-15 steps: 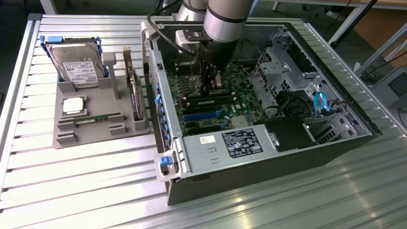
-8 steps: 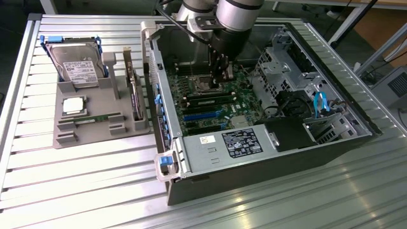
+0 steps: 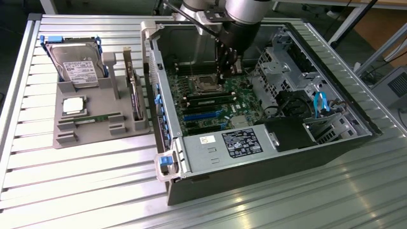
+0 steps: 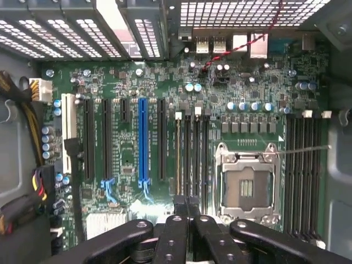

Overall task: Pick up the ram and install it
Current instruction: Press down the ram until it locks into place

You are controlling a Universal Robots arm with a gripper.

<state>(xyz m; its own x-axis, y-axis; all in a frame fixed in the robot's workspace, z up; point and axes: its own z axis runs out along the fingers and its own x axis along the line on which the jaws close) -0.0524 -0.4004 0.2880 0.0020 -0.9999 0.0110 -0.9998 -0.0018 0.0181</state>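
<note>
Your tool [image 4: 187,206] is pinched shut, no ram in it, low over the motherboard [image 4: 126,82] right at the memory slots [image 4: 190,154].

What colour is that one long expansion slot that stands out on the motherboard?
Blue. The long expansion slot on the motherboard shows best in the wrist view.

ribbed metal table [image 3: 76,171], glare, grey table legs [image 3: 346,21]

A hard drive [image 3: 76,67] and a processor [image 3: 74,105] sit in a grey tray [image 3: 95,136] on the worktop [image 3: 83,191], beside the open computer case [image 3: 210,176].
</note>
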